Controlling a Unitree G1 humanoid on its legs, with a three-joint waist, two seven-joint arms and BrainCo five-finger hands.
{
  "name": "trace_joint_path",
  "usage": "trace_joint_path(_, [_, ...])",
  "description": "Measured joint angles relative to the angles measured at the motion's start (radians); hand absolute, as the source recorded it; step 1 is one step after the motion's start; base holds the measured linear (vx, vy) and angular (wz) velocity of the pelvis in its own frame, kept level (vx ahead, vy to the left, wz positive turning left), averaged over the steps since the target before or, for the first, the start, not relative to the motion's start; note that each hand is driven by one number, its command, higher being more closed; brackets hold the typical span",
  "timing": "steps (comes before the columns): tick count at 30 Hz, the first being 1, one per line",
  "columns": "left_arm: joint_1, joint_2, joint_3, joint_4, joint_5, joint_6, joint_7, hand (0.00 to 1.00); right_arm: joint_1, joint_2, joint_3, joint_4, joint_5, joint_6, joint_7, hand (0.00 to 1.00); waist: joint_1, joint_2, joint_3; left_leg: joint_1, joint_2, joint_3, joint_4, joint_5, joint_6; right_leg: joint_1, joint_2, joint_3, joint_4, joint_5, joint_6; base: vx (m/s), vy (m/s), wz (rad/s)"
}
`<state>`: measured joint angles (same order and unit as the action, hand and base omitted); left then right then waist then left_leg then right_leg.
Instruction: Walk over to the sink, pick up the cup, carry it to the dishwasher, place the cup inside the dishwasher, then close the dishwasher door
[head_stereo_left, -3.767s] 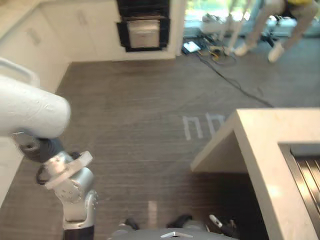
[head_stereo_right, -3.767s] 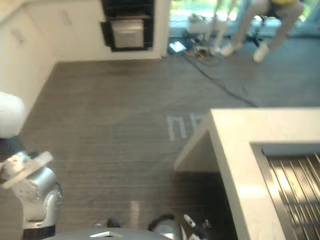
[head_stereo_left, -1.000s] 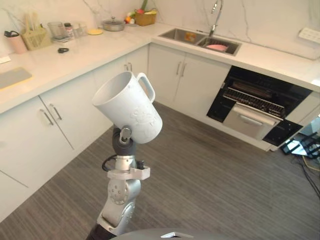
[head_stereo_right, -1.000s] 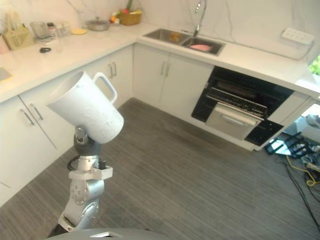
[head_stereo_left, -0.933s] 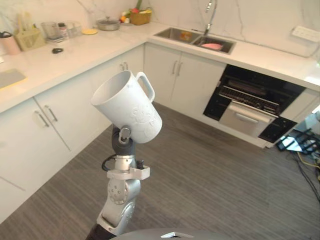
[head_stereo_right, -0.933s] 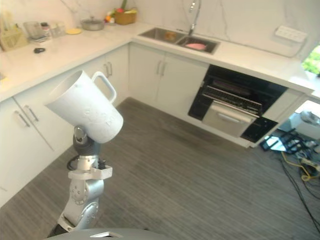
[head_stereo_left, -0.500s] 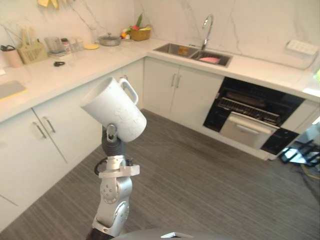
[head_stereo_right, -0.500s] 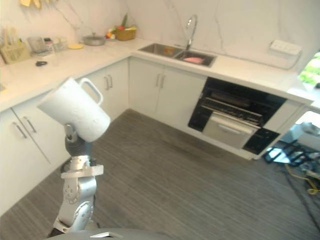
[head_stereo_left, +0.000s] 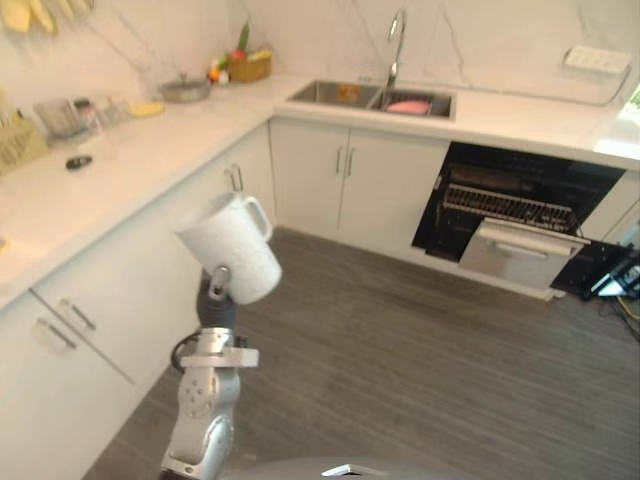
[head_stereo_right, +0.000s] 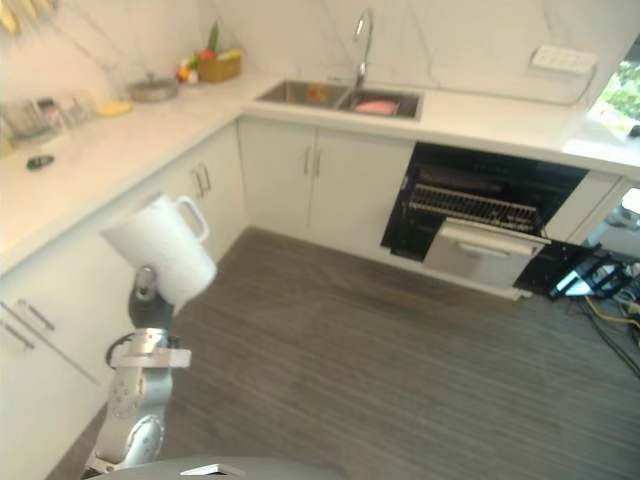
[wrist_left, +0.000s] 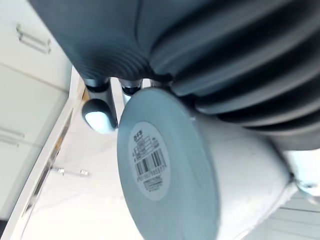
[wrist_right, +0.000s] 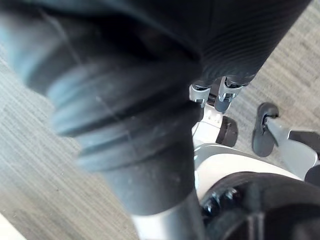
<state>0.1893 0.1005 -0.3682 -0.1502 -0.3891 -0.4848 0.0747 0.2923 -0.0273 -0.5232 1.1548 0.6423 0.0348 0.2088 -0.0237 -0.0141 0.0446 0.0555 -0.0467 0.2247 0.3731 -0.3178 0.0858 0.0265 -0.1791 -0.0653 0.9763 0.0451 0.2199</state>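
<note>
My left hand (wrist_left: 98, 114) holds the white cup (head_stereo_left: 232, 250) up at the near left, tilted, with its handle (head_stereo_left: 260, 214) pointing far. My fingers curl along its wall by the base. It looks like glazed ceramic: stiff, smooth enough to slip, liable to chip, and fairly light while empty. I judge the handle, or a full wrap round the body, the safest hold. A barcode sticker (wrist_left: 150, 161) sits on the base, its print too small to read. The open dishwasher (head_stereo_left: 515, 200) stands far right. My right hand (wrist_right: 200, 94) hangs low, open and empty.
</note>
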Motion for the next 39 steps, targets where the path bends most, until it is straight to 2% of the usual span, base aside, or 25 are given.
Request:
trace_joint_path(1, [-0.001, -0.001, -0.012, -0.005, 0.012, 0.003, -0.001, 1.00, 0.000, 0.003, 0.000, -0.005, 0.000, -0.010, 0.005, 0.00, -0.010, 0.011, 0.001, 0.022, 0.001, -0.005, -0.042, 0.016, 0.000, -0.019, 0.006, 0.003, 0.024, -0.011, 0.014, 0.34, 0.044, 0.02])
trace_joint_path(2, [-0.012, 0.003, -0.024, -0.018, 0.022, 0.010, -0.002, 1.00, -0.010, 0.012, -0.002, -0.016, 0.004, -0.021, 0.006, 0.00, -0.023, 0.018, 0.001, 0.057, 0.003, -0.005, -0.111, 0.055, -0.008, -0.079, 0.007, -0.025, 0.069, -0.130, -0.001, 0.24, -0.020, 0.02])
trace_joint_path(4, [-0.060, 0.000, -0.025, -0.026, 0.020, 0.024, -0.013, 1.00, -0.022, 0.027, -0.002, -0.044, 0.031, -0.042, 0.004, 0.00, -0.034, 0.019, 0.039, 0.147, 0.025, -0.004, -0.215, 0.083, -0.021, -0.178, -0.015, -0.189, 0.033, -0.323, -0.116, 0.28, -0.073, -0.08])
trace_joint_path(6, [-0.098, -0.003, -0.033, -0.021, 0.020, 0.039, -0.022, 1.00, -0.025, 0.030, 0.000, -0.062, 0.066, -0.067, -0.030, 0.00, -0.041, 0.043, 0.058, 0.186, 0.063, -0.007, -0.241, 0.084, -0.024, -0.246, -0.007, -0.257, -0.115, -0.362, -0.172, 0.28, -0.137, 0.12])
trace_joint_path(9, [-0.157, -0.012, -0.082, -0.013, 0.020, 0.058, -0.024, 1.00, -0.013, 0.050, 0.004, -0.121, 0.060, -0.126, -0.142, 0.00, -0.052, 0.052, 0.073, 0.247, 0.134, -0.028, -0.235, 0.056, -0.070, -0.289, 0.023, -0.237, -0.407, -0.280, -0.165, 0.34, -0.208, 0.35])
trace_joint_path(11, [-0.159, -0.014, -0.111, -0.023, 0.021, 0.063, -0.026, 1.00, -0.007, 0.070, 0.020, -0.138, 0.066, -0.180, -0.213, 0.00, -0.044, 0.015, 0.063, 0.288, 0.142, -0.009, -0.226, 0.010, -0.137, -0.283, 0.015, -0.220, -0.623, -0.141, -0.156, 0.40, -0.256, 0.17])
trace_joint_path(12, [-0.138, -0.025, -0.118, -0.026, 0.023, 0.065, -0.037, 1.00, -0.006, 0.066, 0.043, -0.143, 0.066, -0.205, -0.240, 0.00, -0.035, -0.005, 0.061, 0.336, 0.156, 0.018, -0.213, -0.040, -0.185, -0.271, 0.015, -0.227, -0.633, 0.039, -0.214, 0.44, -0.242, -0.40])
trace_joint_path(13, [-0.099, -0.050, -0.122, -0.016, 0.024, 0.071, -0.036, 1.00, -0.032, 0.046, 0.054, -0.153, 0.054, -0.216, -0.247, 0.00, -0.024, 0.046, 0.063, 0.362, 0.207, 0.050, -0.196, -0.057, -0.193, -0.268, 0.055, -0.239, -0.593, -0.003, -0.233, 0.43, -0.234, -0.49])
trace_joint_path(14, [-0.092, -0.050, -0.128, -0.017, 0.025, 0.071, -0.036, 1.00, -0.044, 0.043, 0.056, -0.161, 0.044, -0.227, -0.255, 0.00, -0.023, 0.058, 0.067, 0.362, 0.219, 0.059, -0.178, -0.055, -0.187, -0.269, 0.065, -0.236, -0.572, -0.026, -0.235, 0.37, -0.212, -0.36])
trace_joint_path(15, [-0.098, -0.051, -0.145, -0.018, 0.045, 0.071, -0.035, 1.00, -0.060, 0.039, 0.072, -0.179, 0.018, -0.240, -0.267, 0.00, -0.026, 0.067, 0.070, 0.366, 0.225, 0.065, -0.167, -0.035, -0.165, -0.273, 0.065, -0.238, -0.529, -0.073, -0.236, 0.35, -0.247, 0.06])
trace_joint_path(17, [-0.107, -0.058, -0.158, -0.037, 0.071, 0.071, -0.036, 1.00, -0.071, 0.039, 0.097, -0.215, 0.009, -0.238, -0.272, 0.00, -0.025, 0.070, 0.069, 0.374, 0.238, 0.058, -0.146, 0.006, -0.166, -0.269, 0.071, -0.253, -0.487, -0.130, -0.243, 0.32, -0.249, 0.07])
trace_joint_path(20, [-0.101, -0.064, -0.147, -0.066, 0.073, 0.070, -0.033, 1.00, -0.096, 0.029, 0.118, -0.248, -0.022, -0.228, -0.277, 0.00, -0.002, 0.080, 0.070, 0.264, 0.313, 0.046, 0.160, 0.097, -0.092, -0.198, 0.111, -0.293, -0.549, -0.167, -0.257, 0.19, -0.213, -0.31])
trace_joint_path(21, [-0.090, -0.073, -0.135, -0.078, 0.073, 0.069, -0.034, 1.00, -0.099, 0.022, 0.120, -0.269, -0.022, -0.227, -0.276, 0.00, 0.010, 0.128, 0.068, 0.136, 0.398, 0.005, 0.390, 0.246, -0.062, -0.134, 0.151, -0.331, -0.601, -0.180, -0.254, 0.33, -0.177, -0.17])
trace_joint_path(22, [-0.065, -0.087, -0.107, -0.105, 0.077, 0.059, -0.037, 1.00, -0.073, 0.021, 0.152, -0.304, -0.020, -0.242, -0.260, 0.00, 0.014, 0.086, 0.075, -0.004, 0.441, -0.031, 0.616, 0.435, -0.042, -0.096, 0.135, -0.344, -0.541, -0.251, -0.220, 0.31, -0.140, -0.18])
trace_joint_path(23, [-0.050, -0.098, -0.095, -0.107, 0.080, 0.043, -0.039, 1.00, -0.065, 0.019, 0.166, -0.313, -0.022, -0.255, -0.249, 0.00, 0.024, 0.091, 0.084, -0.060, 0.451, -0.057, 0.710, 0.415, -0.077, -0.075, 0.148, -0.345, -0.553, -0.259, -0.277, 0.39, -0.107, -0.16])
trace_joint_path(24, [-0.011, -0.105, -0.080, -0.109, 0.081, 0.042, -0.039, 1.00, -0.059, -0.003, 0.166, -0.316, -0.021, -0.285, -0.233, 0.00, 0.030, 0.117, 0.084, -0.157, 0.437, -0.106, 0.797, 0.337, -0.096, -0.035, 0.172, -0.353, -0.596, -0.266, -0.271, 0.18, -0.054, -0.30])
trace_joint_path(26, [0.035, -0.089, -0.032, -0.106, 0.079, 0.033, -0.047, 1.00, -0.076, -0.022, 0.182, -0.340, -0.018, -0.331, -0.233, 0.00, 0.046, 0.123, 0.083, -0.258, 0.392, -0.073, 0.768, 0.219, -0.098, 0.014, 0.190, -0.346, -0.681, -0.251, -0.274, 0.37, -0.072, -0.70])
trace_joint_path(28, [0.056, -0.063, 0.009, -0.084, 0.075, 0.015, -0.069, 1.00, -0.078, -0.019, 0.219, -0.426, -0.005, -0.386, -0.240, 0.00, 0.072, 0.103, 0.083, -0.275, 0.348, -0.017, 0.590, 0.137, -0.106, 0.054, 0.192, -0.318, -0.755, -0.221, -0.274, 0.34, -0.039, -0.96])
trace_joint_path(29, [0.065, -0.061, 0.027, -0.069, 0.066, 0.002, -0.083, 1.00, -0.083, -0.020, 0.249, -0.501, -0.003, -0.423, -0.260, 0.00, 0.071, 0.093, 0.084, -0.258, 0.310, -0.002, 0.384, 0.110, -0.111, 0.080, 0.195, -0.290, -0.788, -0.202, -0.269, 0.33, 0.011, -0.82])
trace_joint_path(30, [0.077, -0.063, 0.028, -0.068, 0.065, -0.003, -0.086, 1.00, -0.092, -0.022, 0.272, -0.583, -0.004, -0.448, -0.293, 0.00, 0.064, 0.091, 0.083, -0.219, 0.266, -0.016, 0.143, 0.117, -0.119, 0.093, 0.193, -0.261, -0.798, -0.195, -0.270, 0.34, 0.034, -0.75])
trace_joint_path(31, [0.083, -0.062, 0.022, -0.068, 0.065, -0.008, -0.087, 1.00, -0.096, -0.021, 0.281, -0.627, -0.007, -0.458, -0.315, 0.00, 0.061, 0.090, 0.082, -0.200, 0.244, -0.038, 0.027, 0.133, -0.127, 0.097, 0.191, -0.243, -0.798, -0.197, -0.265, 0.36, 0.103, -0.84])
trace_joint_path(32, [0.098, -0.063, 0.006, -0.068, 0.068, -0.019, -0.088, 1.00, -0.100, -0.021, 0.292, -0.701, -0.050, -0.482, -0.372, 0.00, 0.065, 0.079, 0.081, -0.168, 0.199, -0.095, -0.125, 0.213, -0.152, 0.104, 0.178, -0.190, -0.791, -0.205, -0.252, 0.38, 0.164, -0.95])
trace_joint_path(35, [0.118, -0.061, -0.037, -0.071, 0.110, -0.045, -0.074, 1.00, -0.100, -0.017, 0.318, -0.869, -0.191, -0.542, -0.486, 0.00, 0.073, 0.067, 0.080, -0.148, 0.167, -0.144, -0.178, 0.315, -0.154, 0.132, 0.150, -0.086, -0.784, -0.245, -0.199, 0.37, 0.227, -1.01])
trace_joint_path(36, [0.115, -0.059, -0.040, -0.070, 0.119, -0.051, -0.075, 1.00, -0.104, -0.018, 0.318, -0.885, -0.221, -0.559, -0.507, 0.00, 0.071, 0.050, 0.080, -0.142, 0.151, -0.126, -0.147, 0.312, -0.139, 0.139, 0.126, -0.060, -0.765, -0.267, -0.176, 0.34, 0.292, -0.43])
trace_joint_path(39, [0.063, -0.038, -0.030, -0.068, 0.111, -0.069, -0.085, 1.00, -0.107, 0.007, 0.304, -0.914, -0.266, -0.572, -0.561, 0.00, 0.043, 0.005, 0.074, -0.169, 0.095, -0.104, 0.048, 0.156, -0.084, 0.154, 0.052, 0.001, -0.690, -0.318, -0.105, 0.37, 0.372, -0.09])
